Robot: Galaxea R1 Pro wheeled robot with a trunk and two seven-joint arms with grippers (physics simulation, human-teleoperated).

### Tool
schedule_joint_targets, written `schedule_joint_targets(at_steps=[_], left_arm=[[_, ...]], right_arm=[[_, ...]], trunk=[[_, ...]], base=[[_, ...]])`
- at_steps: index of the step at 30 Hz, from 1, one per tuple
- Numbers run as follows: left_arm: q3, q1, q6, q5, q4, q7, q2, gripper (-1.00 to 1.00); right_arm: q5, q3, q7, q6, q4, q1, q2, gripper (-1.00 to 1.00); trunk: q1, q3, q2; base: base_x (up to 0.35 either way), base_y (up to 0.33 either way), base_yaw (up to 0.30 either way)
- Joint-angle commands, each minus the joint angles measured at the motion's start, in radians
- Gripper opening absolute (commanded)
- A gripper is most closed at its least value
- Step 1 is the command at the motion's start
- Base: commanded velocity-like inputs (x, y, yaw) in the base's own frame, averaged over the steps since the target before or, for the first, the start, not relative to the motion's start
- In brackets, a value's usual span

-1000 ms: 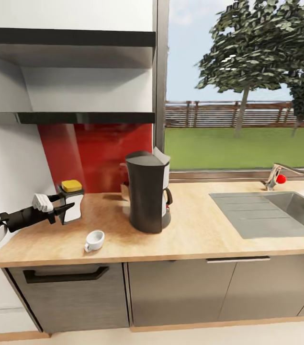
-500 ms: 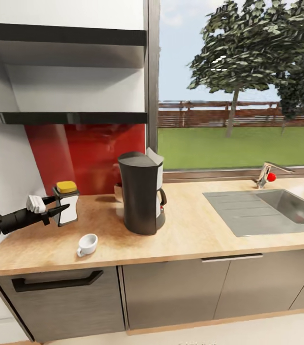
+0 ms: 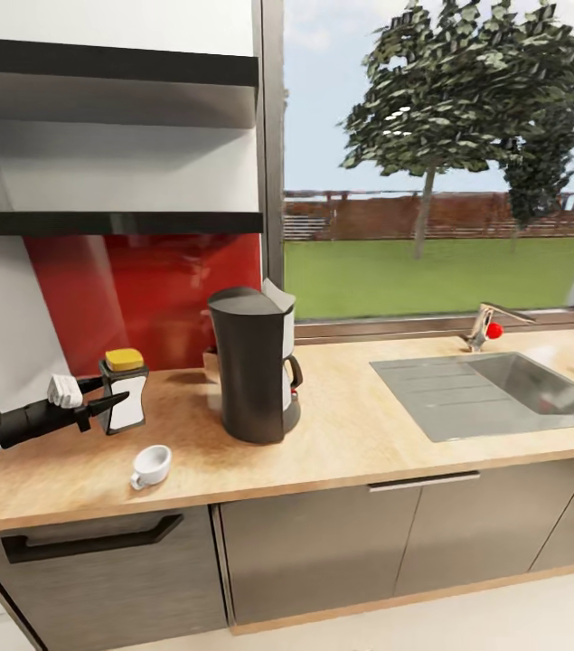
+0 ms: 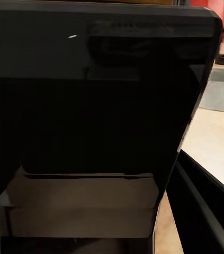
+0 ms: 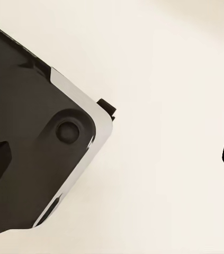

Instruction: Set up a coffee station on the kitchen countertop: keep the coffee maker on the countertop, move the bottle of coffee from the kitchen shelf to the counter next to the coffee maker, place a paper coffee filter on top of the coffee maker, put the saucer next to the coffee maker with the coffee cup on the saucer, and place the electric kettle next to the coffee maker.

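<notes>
We are seeing the left gripper [image 3: 106,405] holding the coffee bottle [image 3: 125,391] (yellow lid up), over the countertop [image 3: 368,434] left of the coffee maker [image 3: 252,364]; the cup [image 3: 152,466] is lying nearer the front edge; the right gripper [image 5: 112,159] is spreading wide over pale floor.

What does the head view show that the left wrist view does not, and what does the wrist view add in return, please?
The head view offers the coffee maker, the coffee cup, the sink and the left gripper reaching either side of the bottle of coffee. The left wrist view offers a close look at the bottle's dark side, with one of the fingers beside it. Both share the bottle, the countertop and the red backsplash.
</notes>
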Motion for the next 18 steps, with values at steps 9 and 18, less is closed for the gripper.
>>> schedule_joint_targets(at_steps=[9,18], left_arm=[[-0.005,-0.001,-0.001,0.008,0.003,-0.002,0.002,-1.0],[0.032,-0.001,-0.015,0.008,0.079,-0.05,0.0,-1.0]], right_arm=[[-0.01,0.007,0.008,-0.004,0.003,-0.001,0.001,1.0],[-0.011,0.007,0.008,-0.004,0.003,-0.001,0.001,1.0]], trunk=[[0.0,-0.002,-0.001],[0.0,-0.002,-0.001]], base=[[0.0,0.0,-0.19],[0.0,0.0,-0.02]])
